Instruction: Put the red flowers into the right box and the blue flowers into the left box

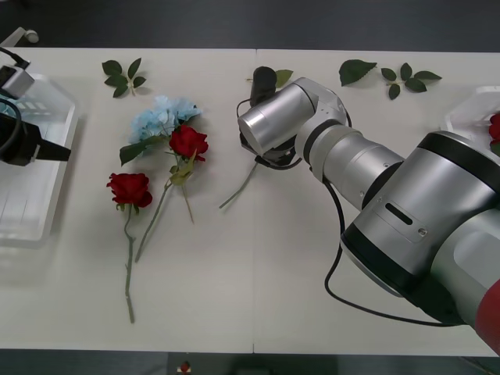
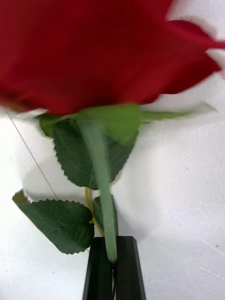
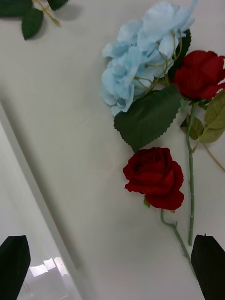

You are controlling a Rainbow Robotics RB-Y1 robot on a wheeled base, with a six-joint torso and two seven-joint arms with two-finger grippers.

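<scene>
Red petals crowd my right wrist view: my right gripper (image 2: 112, 255) has its black fingers pinched together on the thin green stem of a rose (image 2: 103, 51), just below the leaves. The stem runs straight out from my fingertips to the bloom. I judge it light, with a springy wire-like stem and soft fabric petals, so the stem is the right place to hold. In the front view its stem (image 1: 238, 187) trails toward the robot, below my right wrist near mid-table. Left of it lie two more red roses (image 1: 130, 189), stems pointing toward the robot, and the blue flowers (image 1: 162, 117). My left gripper (image 3: 112, 267) hovers spread and empty over the left box (image 1: 31, 211), far left; the right box (image 1: 469, 113) sits far right.
</scene>
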